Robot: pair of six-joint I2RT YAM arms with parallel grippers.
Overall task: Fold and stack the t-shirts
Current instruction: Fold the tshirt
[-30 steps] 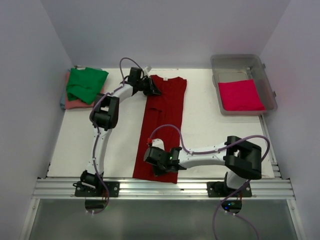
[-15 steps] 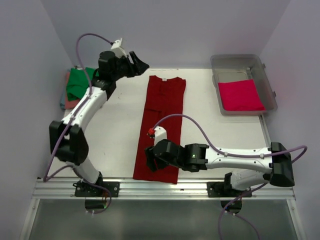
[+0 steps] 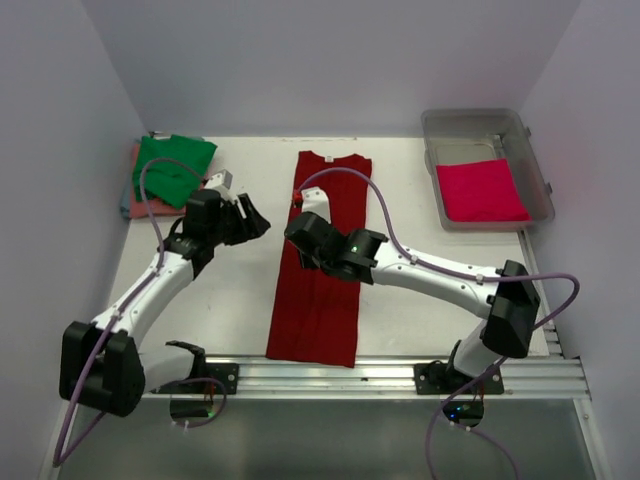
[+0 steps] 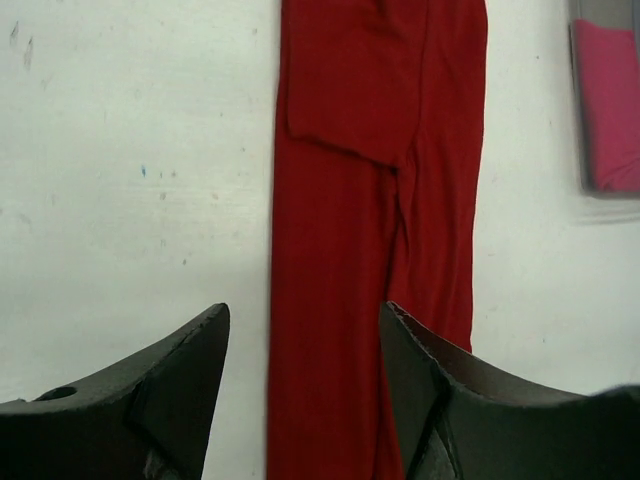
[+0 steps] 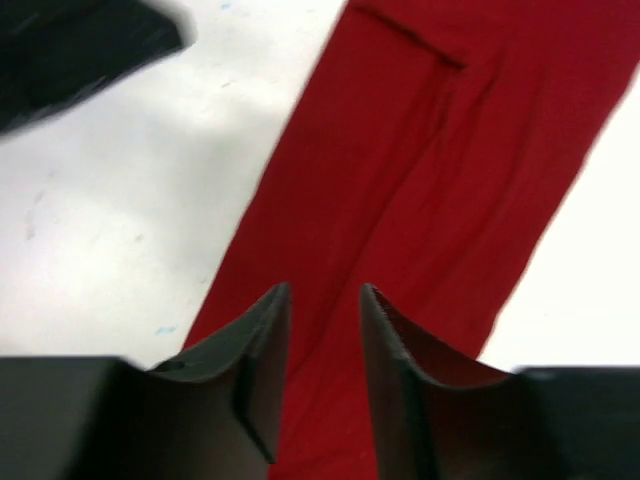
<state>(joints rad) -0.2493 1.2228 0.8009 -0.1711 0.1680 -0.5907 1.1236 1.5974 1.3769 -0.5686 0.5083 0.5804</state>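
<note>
The dark red t-shirt (image 3: 322, 270) lies flat as a long narrow strip down the middle of the table, collar at the far end. My left gripper (image 3: 256, 222) hovers just left of its upper half, open and holding nothing; in the left wrist view the shirt (image 4: 370, 200) runs between the spread fingers of that gripper (image 4: 305, 315). My right gripper (image 3: 298, 238) hangs over the strip's upper part. In the right wrist view its gripper (image 5: 325, 290) stands partly open with only the shirt (image 5: 420, 170) below.
A green t-shirt (image 3: 172, 168) sits on a salmon pink one (image 3: 135, 207) at the back left. A clear tub (image 3: 440, 122) at the back right holds a folded bright pinkish-red shirt (image 3: 480, 190). The aluminium rail (image 3: 320, 378) runs along the near edge.
Both grippers let go of the red shirt. The left arm rose to the back, then came down left of the strip. The right arm moved from the near end to the upper part, jaws narrowing.
</note>
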